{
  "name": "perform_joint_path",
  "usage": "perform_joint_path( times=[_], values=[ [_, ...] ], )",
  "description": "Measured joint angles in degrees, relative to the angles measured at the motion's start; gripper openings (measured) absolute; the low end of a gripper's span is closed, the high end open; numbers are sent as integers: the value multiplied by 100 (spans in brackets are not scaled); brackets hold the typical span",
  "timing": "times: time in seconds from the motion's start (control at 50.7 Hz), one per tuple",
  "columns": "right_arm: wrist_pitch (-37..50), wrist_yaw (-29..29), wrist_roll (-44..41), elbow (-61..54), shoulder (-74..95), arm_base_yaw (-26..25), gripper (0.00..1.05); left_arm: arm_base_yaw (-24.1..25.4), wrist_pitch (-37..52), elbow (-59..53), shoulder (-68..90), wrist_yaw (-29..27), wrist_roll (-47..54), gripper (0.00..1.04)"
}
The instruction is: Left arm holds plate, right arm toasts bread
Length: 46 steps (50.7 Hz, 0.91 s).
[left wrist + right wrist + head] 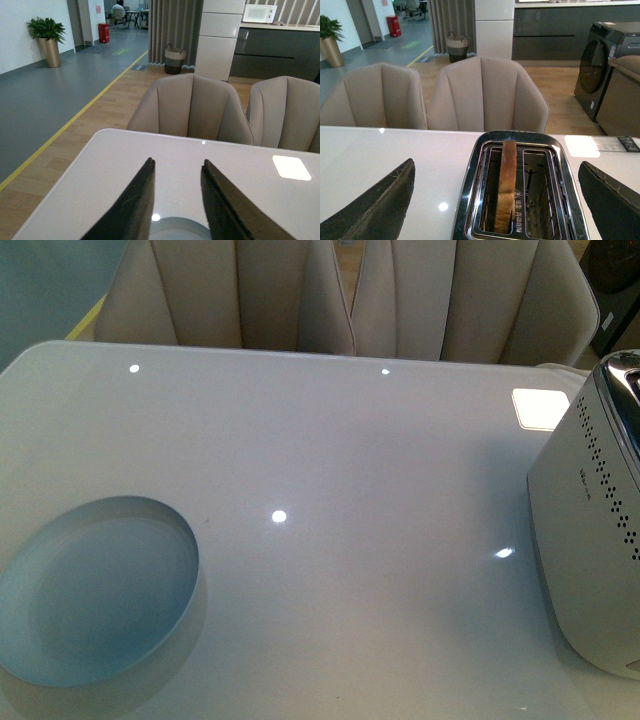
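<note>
The pale blue plate (95, 590) lies on the white table (330, 450) at the front left, nothing on it. Its rim (177, 227) shows between the black fingers of my left gripper (177, 167), which hangs open above and behind it. The bread (506, 187) stands upright on edge in one slot of the chrome-topped toaster (517, 190), sticking up above the slot. My right gripper (497, 172) is wide open over the toaster, one finger on each side, touching nothing. Neither arm shows in the front view.
The white toaster (590, 540) stands at the table's right edge. The toaster's other slot (540, 192) holds nothing. Beige chairs (350, 295) line the far side of the table.
</note>
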Motion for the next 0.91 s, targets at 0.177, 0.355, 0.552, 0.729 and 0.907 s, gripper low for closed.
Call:
perform_joint_path(
  times=[0.177,0.355,0.552,0.729,0.907],
  values=[
    [0,0,0,0,0,-2,96,0,0,0,0,0,0,62],
    [0,0,0,0,0,-2,96,0,0,0,0,-2,2,92],
    [0,0,0,0,0,-2,96,0,0,0,0,0,15,98],
    [0,0,0,0,0,-2,96,0,0,0,0,0,13,98],
    [0,0,0,0,0,-2,96,0,0,0,0,0,15,98]
  ],
)
